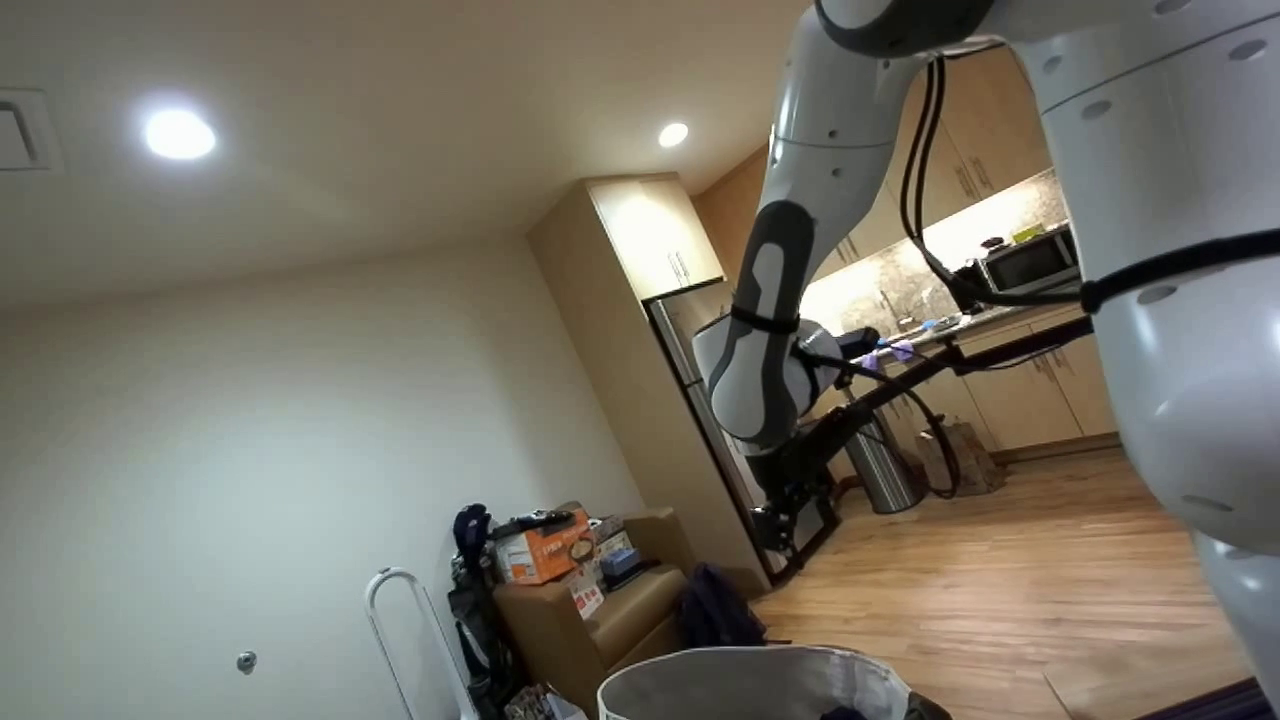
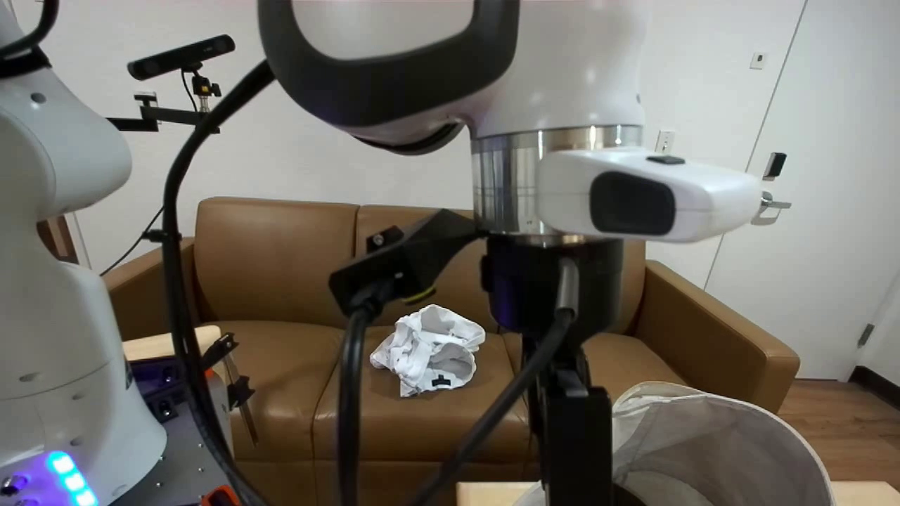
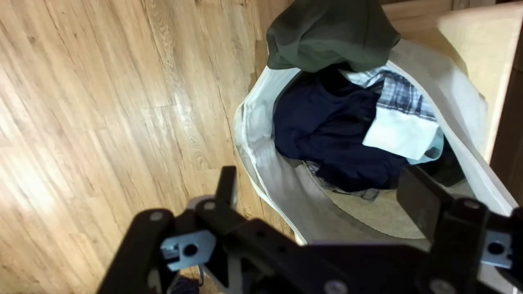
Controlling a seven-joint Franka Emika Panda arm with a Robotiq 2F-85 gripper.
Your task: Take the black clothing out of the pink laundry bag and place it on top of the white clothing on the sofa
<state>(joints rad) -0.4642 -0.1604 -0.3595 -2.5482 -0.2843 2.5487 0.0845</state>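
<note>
Further back, in an exterior view, a brown seat (image 1: 640, 620) carries an orange box (image 1: 550, 548) beyond the bag (image 1: 740, 675). In an exterior view, the arm (image 2: 562, 77) hides part of the sofa (image 2: 274, 267), where white clothing (image 2: 429, 348) lies crumpled. In the wrist view, green cloth (image 3: 333, 38) covers some rim; the gripper (image 3: 318, 173), jaws wide apart, holds nothing; navy clothing (image 3: 327, 126) lies inside the bag, longest from upper left to lower right.

Laundry bag (image 3: 278, 179) is off-white; navy clothing (image 3: 327, 126) inside is plain, near-black in the folds; checked piece (image 3: 402, 92) beside it is blue-and-white plaid with a white patch (image 3: 398, 132); draped cloth (image 3: 331, 41) is dark olive green. White clothing (image 2: 422, 344) has a dark label (image 2: 441, 381), far sofa (image 2: 274, 263) is solid brown. Floor (image 3: 122, 122) is tan wood grain, gripper (image 3: 320, 190) black, arm (image 1: 840, 130) white with dark grey.
</note>
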